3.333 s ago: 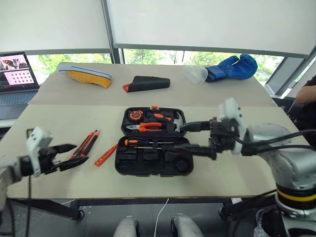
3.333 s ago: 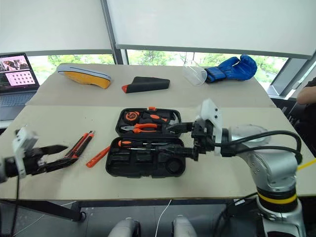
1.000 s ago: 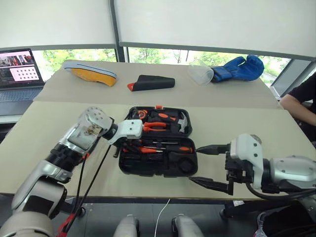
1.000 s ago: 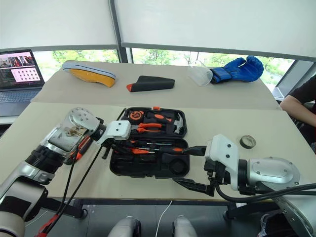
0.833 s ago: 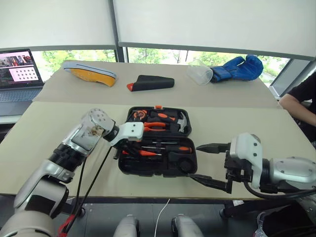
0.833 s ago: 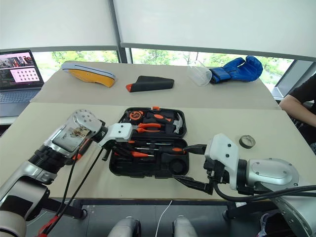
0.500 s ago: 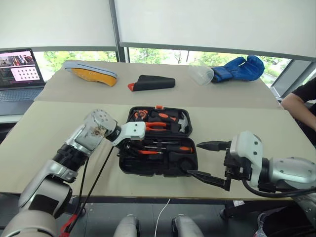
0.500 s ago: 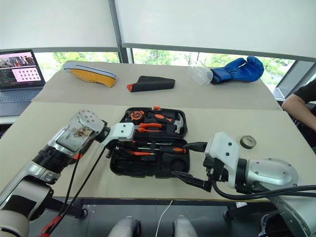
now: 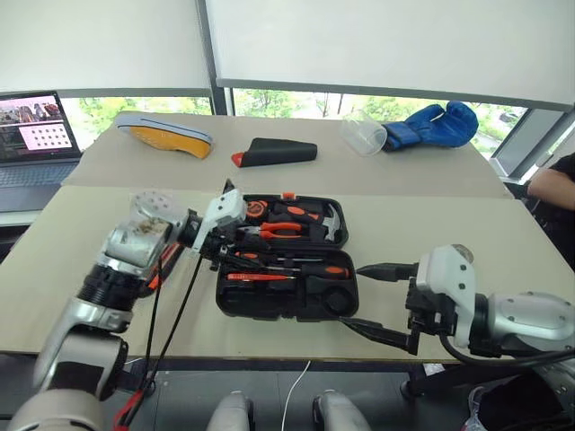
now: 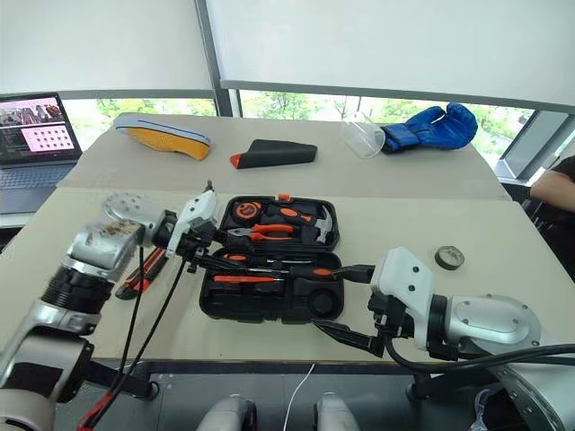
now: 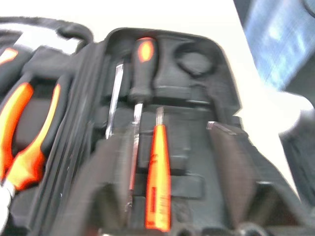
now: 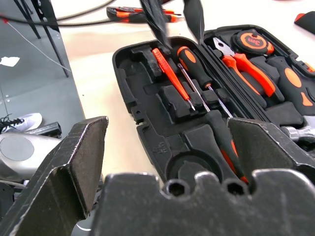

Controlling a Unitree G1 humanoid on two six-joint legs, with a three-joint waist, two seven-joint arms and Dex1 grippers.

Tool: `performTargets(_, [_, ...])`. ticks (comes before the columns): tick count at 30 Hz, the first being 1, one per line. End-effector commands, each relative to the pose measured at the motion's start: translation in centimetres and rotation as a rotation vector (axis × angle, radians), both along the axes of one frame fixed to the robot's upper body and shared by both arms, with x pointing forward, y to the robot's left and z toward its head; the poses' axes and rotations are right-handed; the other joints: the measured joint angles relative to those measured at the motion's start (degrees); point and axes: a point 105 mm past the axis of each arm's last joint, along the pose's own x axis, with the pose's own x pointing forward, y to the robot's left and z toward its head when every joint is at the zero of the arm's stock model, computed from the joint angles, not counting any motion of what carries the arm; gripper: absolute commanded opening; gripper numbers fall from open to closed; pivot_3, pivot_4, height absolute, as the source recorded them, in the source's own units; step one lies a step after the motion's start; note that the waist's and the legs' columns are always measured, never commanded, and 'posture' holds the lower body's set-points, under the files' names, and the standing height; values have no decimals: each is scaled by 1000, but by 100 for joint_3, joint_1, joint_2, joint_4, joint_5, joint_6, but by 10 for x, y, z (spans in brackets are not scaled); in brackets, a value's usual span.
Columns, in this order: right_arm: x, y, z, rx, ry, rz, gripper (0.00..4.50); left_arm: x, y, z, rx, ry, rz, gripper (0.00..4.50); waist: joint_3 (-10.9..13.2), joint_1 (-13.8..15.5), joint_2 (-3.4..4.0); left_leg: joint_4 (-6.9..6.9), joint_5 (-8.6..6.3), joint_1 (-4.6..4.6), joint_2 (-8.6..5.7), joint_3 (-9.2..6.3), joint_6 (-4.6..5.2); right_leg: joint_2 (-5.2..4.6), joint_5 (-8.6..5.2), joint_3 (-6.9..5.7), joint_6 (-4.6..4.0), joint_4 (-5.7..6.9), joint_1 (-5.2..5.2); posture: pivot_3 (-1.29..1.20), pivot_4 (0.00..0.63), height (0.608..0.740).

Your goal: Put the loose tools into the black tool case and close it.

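Note:
The black tool case [image 9: 346,298] lies open mid-table. In its near half lie two screwdrivers [image 9: 310,267] and the slim orange stick tool [image 9: 256,277], which also shows in the left wrist view [image 11: 157,182]. My left gripper [image 9: 235,255] hovers over the case's left end, open, its fingers [image 12: 156,22] apart just above the stick tool with nothing between them. The utility knife [image 10: 135,277] rests on the table left of the case, under my left arm. The tape roll [image 10: 446,258] sits on the table to the right. My right gripper [image 9: 355,294] stands wide open at the case's right end, empty.
Orange-handled pliers [image 9: 283,228], a hammer [image 9: 328,218] and a tape measure [image 9: 254,208] fill the lid half. On the far table are a laptop [image 9: 31,135], a yellow shoe [image 9: 162,135], a black pouch [image 9: 274,151], a clear cup [image 9: 364,135] and a blue glove [image 9: 427,124]. A person [image 9: 552,180] is at the right edge.
The left gripper has let go of the orange stick tool, which now lies flat in the case. The gripper has turned and drawn back to the left. The right arm has kept still.

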Motion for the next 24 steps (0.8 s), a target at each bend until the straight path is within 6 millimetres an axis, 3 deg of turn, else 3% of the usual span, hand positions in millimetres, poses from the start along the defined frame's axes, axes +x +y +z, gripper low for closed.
performTargets(1, [0, 4, 8, 11, -56, 20, 4500, 6, 0, 8, -122, -9, 58, 806, 2, -1, -4, 3, 0, -4, 1, 0, 0, 0, 0, 0, 0, 1, -3, 0, 150, 734])
performTargets(3, [0, 4, 8, 11, -55, 19, 4500, 3, 2, -4, -103, -25, 40, 150, 2, -2, -3, 7, 0, -12, 0, -4, 0, 1, 1, -1, 1, 0, -7, 0, 150, 734])
performTargets(4, [0, 4, 8, 11, -54, 18, 4500, 2, 2, -8, -97, -29, 38, 70, 2, -6, -3, 7, 0, -11, -1, -3, 0, 0, 1, 0, 0, 0, -6, 0, 150, 734])
performTargets(9, [-4, 7, 5, 16, -41, 22, 4500, 5, 5, -17, -131, 5, 84, 70, 2, 1, -3, 7, 0, -11, 0, -3, 0, 0, 8, 0, -11, 0, -6, 0, 150, 734])
performTargets(13, [-5, 7, 4, 13, -34, 27, 4500, -2, 6, -36, -70, 5, 72, 70, 1, 3, -2, 10, 0, -11, -2, -3, 0, -1, 5, 0, -2, 0, -4, 0, 150, 734])
performTargets(24, [-1, 8, 7, 7, -35, 38, 4500, -6, 12, -53, -42, -82, 85, 70, -4, 0, 3, 11, 0, 3, -1, -3, 0, -2, 9, 1, -5, 1, 7, 0, 150, 734])
